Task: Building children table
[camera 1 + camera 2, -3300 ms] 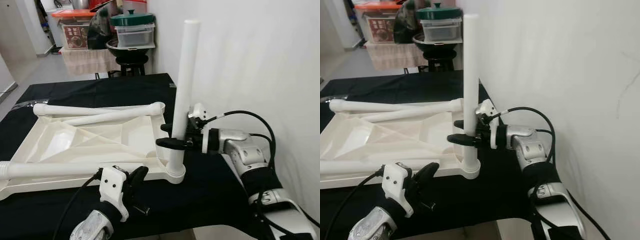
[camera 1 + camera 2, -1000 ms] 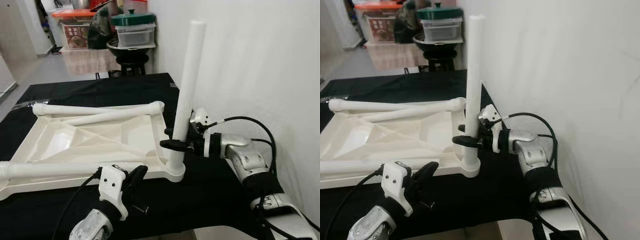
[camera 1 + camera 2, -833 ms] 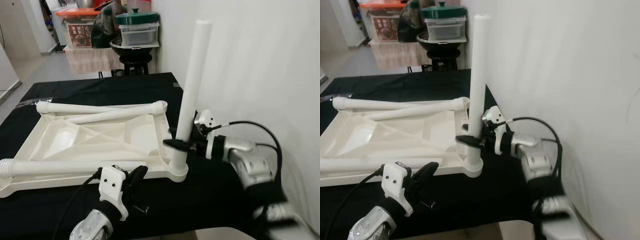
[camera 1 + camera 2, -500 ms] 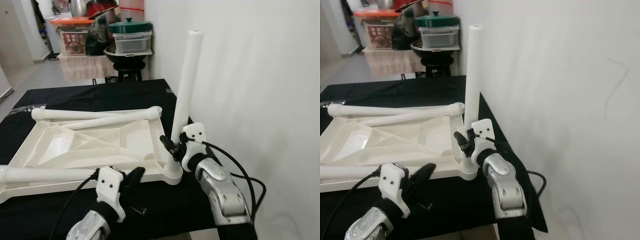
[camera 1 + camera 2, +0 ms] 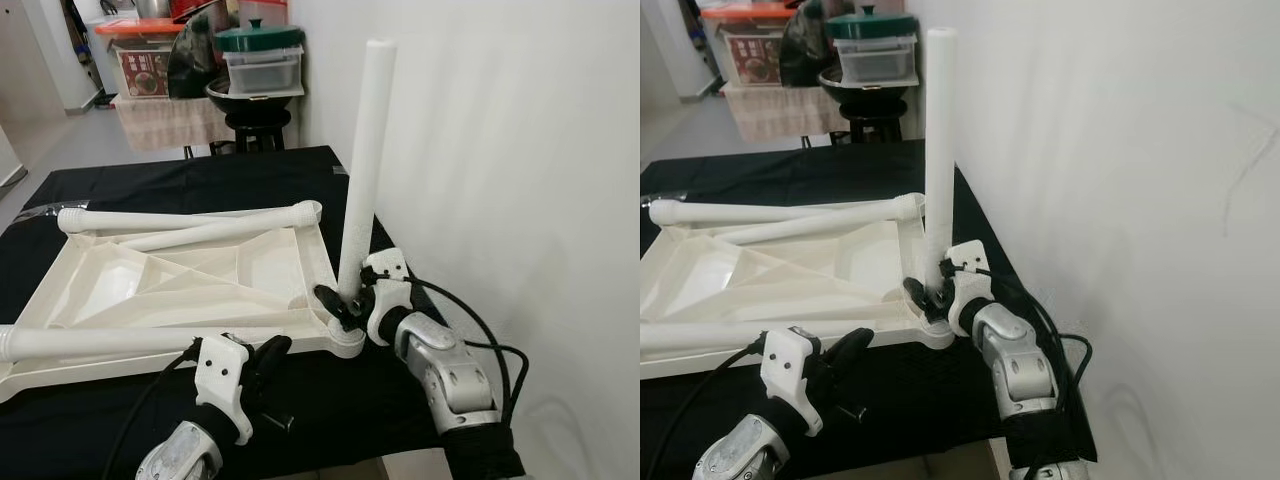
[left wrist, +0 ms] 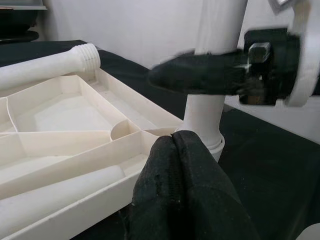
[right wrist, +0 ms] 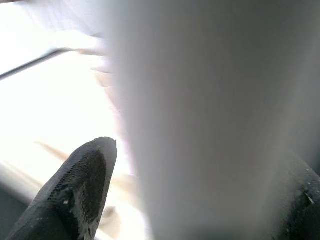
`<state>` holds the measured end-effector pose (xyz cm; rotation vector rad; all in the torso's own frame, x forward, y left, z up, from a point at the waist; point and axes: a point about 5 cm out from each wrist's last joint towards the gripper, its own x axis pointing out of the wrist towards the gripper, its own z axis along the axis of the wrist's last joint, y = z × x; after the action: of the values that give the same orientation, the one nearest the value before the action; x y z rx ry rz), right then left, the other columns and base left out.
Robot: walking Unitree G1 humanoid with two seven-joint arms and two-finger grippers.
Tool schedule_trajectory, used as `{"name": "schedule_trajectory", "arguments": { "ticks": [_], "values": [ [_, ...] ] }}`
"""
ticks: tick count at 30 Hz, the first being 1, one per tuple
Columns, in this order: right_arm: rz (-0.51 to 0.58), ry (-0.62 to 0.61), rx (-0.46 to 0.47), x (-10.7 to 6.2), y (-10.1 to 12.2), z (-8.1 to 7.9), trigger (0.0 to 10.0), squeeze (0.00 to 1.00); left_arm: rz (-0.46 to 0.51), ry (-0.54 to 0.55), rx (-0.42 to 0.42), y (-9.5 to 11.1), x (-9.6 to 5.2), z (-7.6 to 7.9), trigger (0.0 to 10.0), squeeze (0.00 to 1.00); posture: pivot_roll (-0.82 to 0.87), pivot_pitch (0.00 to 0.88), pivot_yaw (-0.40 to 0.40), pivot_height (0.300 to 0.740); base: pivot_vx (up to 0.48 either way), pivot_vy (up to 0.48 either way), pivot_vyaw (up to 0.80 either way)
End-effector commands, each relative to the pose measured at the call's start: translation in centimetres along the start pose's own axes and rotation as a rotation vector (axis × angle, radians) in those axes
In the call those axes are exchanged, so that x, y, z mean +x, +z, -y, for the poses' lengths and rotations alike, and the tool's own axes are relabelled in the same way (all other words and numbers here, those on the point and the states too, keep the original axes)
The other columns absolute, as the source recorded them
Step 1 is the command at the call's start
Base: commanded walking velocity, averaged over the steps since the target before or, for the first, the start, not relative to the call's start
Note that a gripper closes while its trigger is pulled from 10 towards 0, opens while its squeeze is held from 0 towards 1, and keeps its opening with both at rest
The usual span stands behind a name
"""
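At tabletop corner [image 5: 345, 340], upright leg [image 5: 363, 160], right gripper [image 5: 340, 303] open around its base

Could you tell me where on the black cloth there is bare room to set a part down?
Bare cloth lies beyond the upturned tabletop, toward the stool. Crowded: the near corner, where the right hand stands open around the upright leg beside the left hand.

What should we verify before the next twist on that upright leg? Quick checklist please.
1. Right tool around the upright leg, low near the socket: ok.
2. Leg standing roughly vertical in the corner socket of the tabletop: ok.
3. Leg fully threaded home: cannot tell.
4. Left tool shut, against the tabletop's near edge by the socket: ok.
5. Three loose legs lying on the tabletop, apart from the upright one: ok.
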<state>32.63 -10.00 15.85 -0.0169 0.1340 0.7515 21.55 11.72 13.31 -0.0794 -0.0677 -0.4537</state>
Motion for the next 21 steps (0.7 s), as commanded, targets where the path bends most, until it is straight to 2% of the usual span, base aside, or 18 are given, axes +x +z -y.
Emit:
{"name": "schedule_trajectory", "arguments": {
  "ticks": [1, 2, 3, 7, 8, 14, 15, 16, 21],
  "values": [
    [0.024, 0.146, -0.042, 0.4, 0.7, -0.9, 10.0, 0.0, -0.012, 0.0, -0.002, -0.3, 0.0, 0.0, 10.0, 0.0, 0.05, 0.0, -0.019, 0.74, 0.0, 0.0, 0.0],
    [0.005, 0.31, -0.116, 0.0, 1.0, -0.6, 10.0, 0.0, -0.011, 0.0, -0.003, -0.3, 0.1, 0.0, 10.0, 0.0, 0.05, 0.0, -0.021, 0.74, 0.0, 0.0, 0.0],
    [-0.001, 0.347, -0.13, -0.1, 1.2, -0.2, 10.0, 0.0, -0.011, 0.0, -0.003, -0.3, 0.1, 0.0, 10.0, 0.0, 0.05, 0.0, -0.021, 0.74, 0.0, 0.0, 0.0],
    [-0.011, 0.382, -0.153, -0.1, 1.4, 0.7, 10.0, 0.0, -0.01, 0.001, -0.002, -0.3, 0.1, 0.0, 10.0, 0.0, 0.05, 0.0, -0.021, 0.74, 0.0, 0.0, 0.0],
    [-0.02, 0.4, -0.153, 0.1, 2.1, 2.0, 10.0, 0.0, -0.009, 0.004, 0.001, -0.2, 0.1, -0.1, 10.0, 0.0, 0.06, 0.0, -0.022, 0.74, 0.0, 0.0, 0.0],
    [-0.044, 0.467, -0.127, 0.0, 2.6, 3.0, 10.0, 0.0, -0.01, 0.007, 0.005, -0.2, 0.1, -0.2, 10.0, 0.0, 0.07, 0.0, -0.021, 0.74, 0.0, 0.0, 0.0],
    [-0.081, 0.502, -0.116, -0.1, 2.2, 3.2, 3.4, 0.0, -0.01, 0.007, 0.006, -0.2, 0.0, -0.2, 10.0, 0.0, 0.08, 0.0, -0.017, 0.74, 0.0, 0.0, 0.0],
    [-0.111, 0.529, -0.111, -0.4, 1.8, 3.5, 0.0, 0.0, -0.011, 0.006, 0.007, -0.2, 0.0, -0.2, 10.0, 0.0, 0.08, 0.0, -0.014, 0.74, 0.0, 0.0, 0.0],
    [-0.154, 0.511, -0.106, -0.7, 0.9, 4.6, 0.0, 0.0, -0.011, 0.006, 0.009, -0.1, -0.1, -0.2, 10.0, 0.0, 0.08, 0.0, -0.015, 0.74, 0.0, 0.0, 0.0]
  ]
}}
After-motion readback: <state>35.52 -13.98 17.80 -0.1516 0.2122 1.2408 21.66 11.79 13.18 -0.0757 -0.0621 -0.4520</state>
